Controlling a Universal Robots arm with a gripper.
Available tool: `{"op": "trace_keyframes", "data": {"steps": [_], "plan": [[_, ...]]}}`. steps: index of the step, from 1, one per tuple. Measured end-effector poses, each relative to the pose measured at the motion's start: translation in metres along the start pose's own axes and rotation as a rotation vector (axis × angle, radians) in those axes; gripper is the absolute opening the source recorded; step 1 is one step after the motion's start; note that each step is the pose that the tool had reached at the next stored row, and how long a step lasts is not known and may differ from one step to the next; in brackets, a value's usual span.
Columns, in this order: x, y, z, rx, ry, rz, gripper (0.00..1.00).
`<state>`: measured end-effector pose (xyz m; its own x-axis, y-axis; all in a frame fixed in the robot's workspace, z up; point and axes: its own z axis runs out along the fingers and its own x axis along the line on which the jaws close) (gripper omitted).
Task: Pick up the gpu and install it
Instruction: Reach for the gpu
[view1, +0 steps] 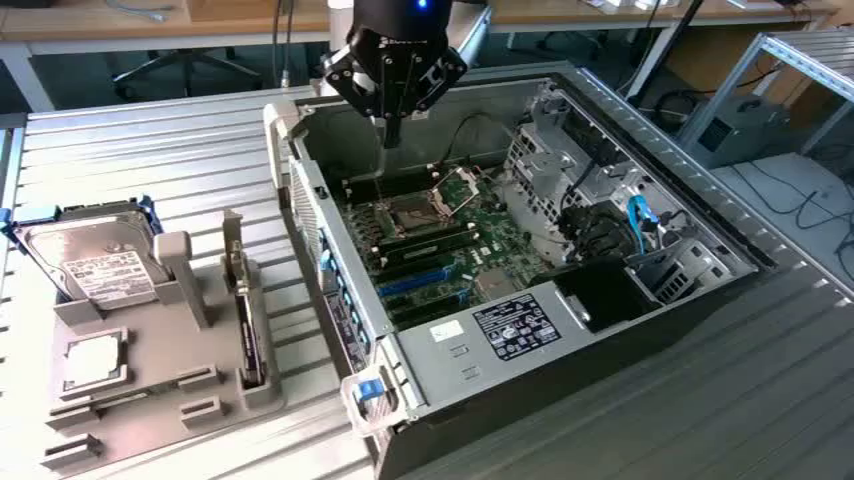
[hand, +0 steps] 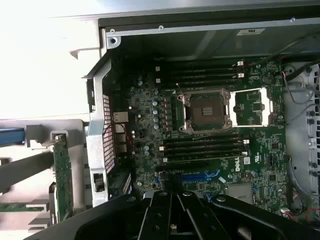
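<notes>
One gripper (view1: 391, 132) hangs over the open computer case (view1: 694, 215), above the motherboard (hand: 150, 125). Its fingers are pressed together and hold nothing.

The one gpu (view1: 247, 330) is not in the case. It stands on its edge in a slot of the grey holder (view1: 160, 395), which sits on the ribbed metal tabletop (view1: 160, 150) to the exterior view's left of the case, well apart from the gripper. In the wrist view the card's green board edge rises just outside the case's perforated rear wall.

The same holder carries one hard drive (view1: 91, 262), propped up at its far end, with a white label (the print is too small to read). It also carries one square silver chip (view1: 91, 362) lying flat nearer the camera.

Inside the case there is one processor socket (hand: 207, 111), its metal frame swung open beside it, with a bank of memory slots on either side and blue expansion slots (hand: 200, 176) further along. White lettering on the motherboard reads "DELL" (hand: 235, 162). One power supply (view1: 514, 325) carries a white-and-black label that cannot be read.
</notes>
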<state>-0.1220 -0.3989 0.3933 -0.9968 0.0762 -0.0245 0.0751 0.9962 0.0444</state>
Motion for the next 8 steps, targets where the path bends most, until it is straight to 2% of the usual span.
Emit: {"op": "trace_keyframes", "data": {"steps": [8], "plan": [[0.0108,-0.0008,-0.0003,0.0,0.0,0.0,0.12]]}}
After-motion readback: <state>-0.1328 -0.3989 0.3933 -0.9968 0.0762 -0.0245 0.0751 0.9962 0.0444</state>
